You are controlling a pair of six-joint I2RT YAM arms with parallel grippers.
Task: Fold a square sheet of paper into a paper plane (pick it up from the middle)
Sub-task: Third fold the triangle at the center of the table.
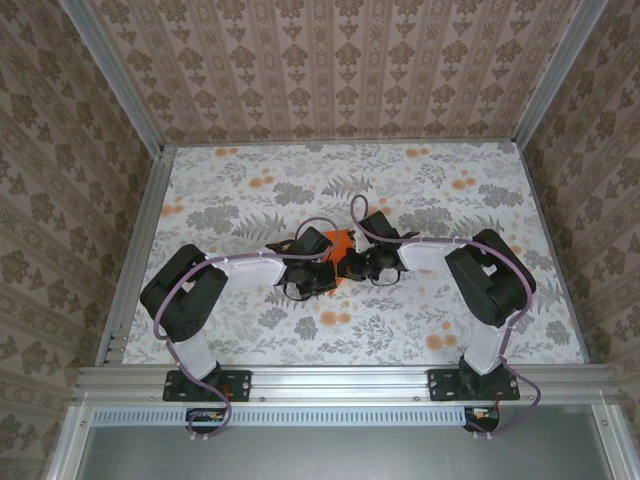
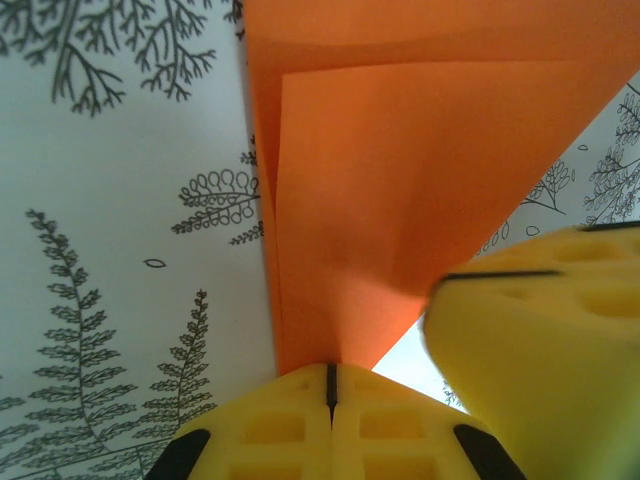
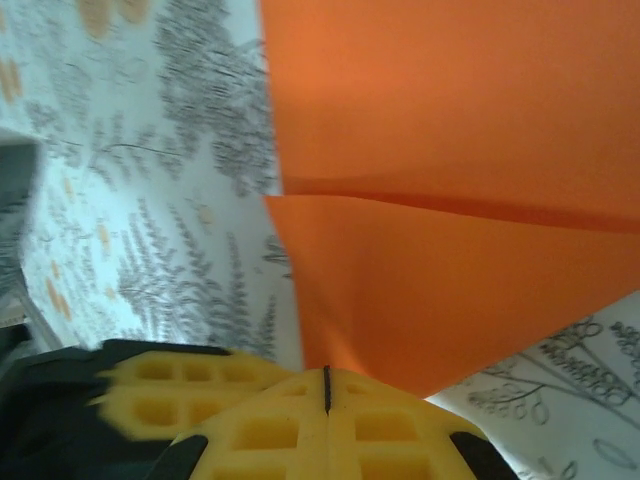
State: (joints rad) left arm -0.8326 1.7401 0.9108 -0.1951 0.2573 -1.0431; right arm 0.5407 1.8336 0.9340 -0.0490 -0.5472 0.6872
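Note:
The square sheet of paper [image 1: 340,242] is bright orange and folded into a pointed, layered wedge, held at the middle of the table between both arms. In the left wrist view the paper [image 2: 400,180] narrows down into my left gripper [image 2: 330,385], whose yellow fingers are shut on its tip. The right wrist view shows the paper [image 3: 450,200] with a crease across it, running into my right gripper [image 3: 326,385], also shut on it. From above, the left gripper [image 1: 322,275] and right gripper [image 1: 358,266] nearly touch.
The table [image 1: 250,180] has a white cloth printed with grey ferns and small pale-orange blossoms. Patterned walls and a metal frame [image 1: 340,378] enclose it. The right gripper's yellow finger [image 2: 550,340] crowds the left wrist view.

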